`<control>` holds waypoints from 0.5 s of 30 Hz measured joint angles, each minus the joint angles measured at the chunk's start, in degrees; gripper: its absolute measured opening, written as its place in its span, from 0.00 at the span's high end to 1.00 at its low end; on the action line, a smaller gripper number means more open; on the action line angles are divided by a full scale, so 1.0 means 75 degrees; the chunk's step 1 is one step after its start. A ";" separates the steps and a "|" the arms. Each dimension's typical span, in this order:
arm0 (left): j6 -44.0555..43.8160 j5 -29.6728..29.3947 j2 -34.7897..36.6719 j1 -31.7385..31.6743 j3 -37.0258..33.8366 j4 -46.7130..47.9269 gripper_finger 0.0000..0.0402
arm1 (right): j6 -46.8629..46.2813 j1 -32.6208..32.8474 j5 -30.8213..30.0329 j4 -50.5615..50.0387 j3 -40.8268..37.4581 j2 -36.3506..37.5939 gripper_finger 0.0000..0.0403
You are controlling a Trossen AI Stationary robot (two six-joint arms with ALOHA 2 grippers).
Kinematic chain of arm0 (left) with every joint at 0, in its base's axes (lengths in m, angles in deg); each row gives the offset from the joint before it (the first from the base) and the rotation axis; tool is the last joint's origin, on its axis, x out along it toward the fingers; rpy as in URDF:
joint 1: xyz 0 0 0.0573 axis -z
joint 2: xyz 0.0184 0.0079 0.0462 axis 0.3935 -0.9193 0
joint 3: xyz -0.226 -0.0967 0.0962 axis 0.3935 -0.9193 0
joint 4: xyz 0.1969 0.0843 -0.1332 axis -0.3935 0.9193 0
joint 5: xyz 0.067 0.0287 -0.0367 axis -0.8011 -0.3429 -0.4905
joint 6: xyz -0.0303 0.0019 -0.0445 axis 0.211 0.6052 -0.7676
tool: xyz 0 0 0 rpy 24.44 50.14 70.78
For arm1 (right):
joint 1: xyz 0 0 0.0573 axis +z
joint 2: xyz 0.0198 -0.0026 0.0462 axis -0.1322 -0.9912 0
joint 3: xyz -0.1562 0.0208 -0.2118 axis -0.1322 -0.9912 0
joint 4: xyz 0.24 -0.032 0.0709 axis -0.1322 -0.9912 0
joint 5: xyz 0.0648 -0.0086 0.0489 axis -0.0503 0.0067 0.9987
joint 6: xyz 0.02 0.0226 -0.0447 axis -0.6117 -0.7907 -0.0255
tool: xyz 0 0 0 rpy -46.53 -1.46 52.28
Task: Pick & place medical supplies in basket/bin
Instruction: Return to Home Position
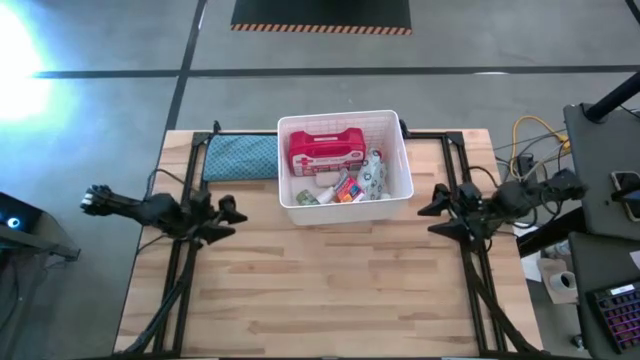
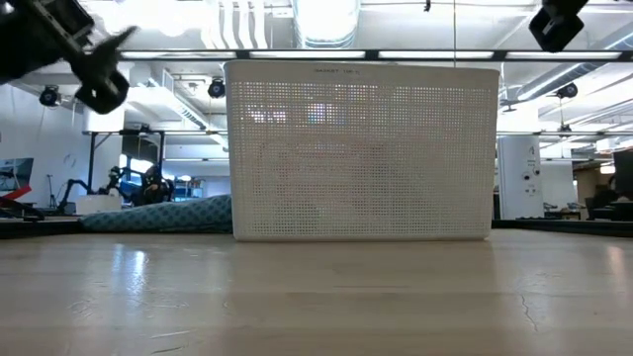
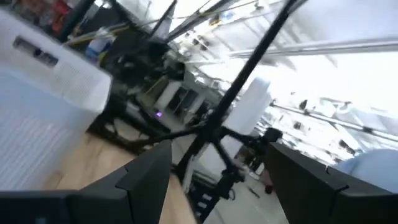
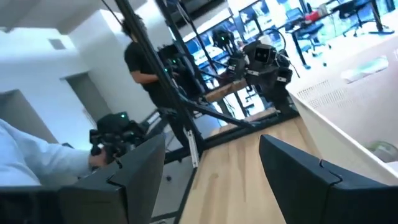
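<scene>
Your white bin (image 1: 345, 212) sits at the counter's (image 1: 330, 290) 12 o'clock edge, and every supply in view is inside it: red first-aid case (image 1: 325, 152) toward 11 o'clock, patterned wipes packet (image 1: 374, 172) toward 3. Only the teal cloth pad (image 1: 240, 157) lies outside, at the bin's 9 o'clock. I judge the placing done. The left end effector (image 1: 232, 215) hangs at the bin's 8 o'clock and the right end effector (image 1: 432, 212) at 4, both part open and empty; only homing looks left.
</scene>
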 joint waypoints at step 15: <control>0.1818 -0.0006 0.0003 -0.0052 0.0078 -0.0598 0.40 | 0.0162 -0.0017 0.0832 -0.0110 -0.1481 0.2076 0.38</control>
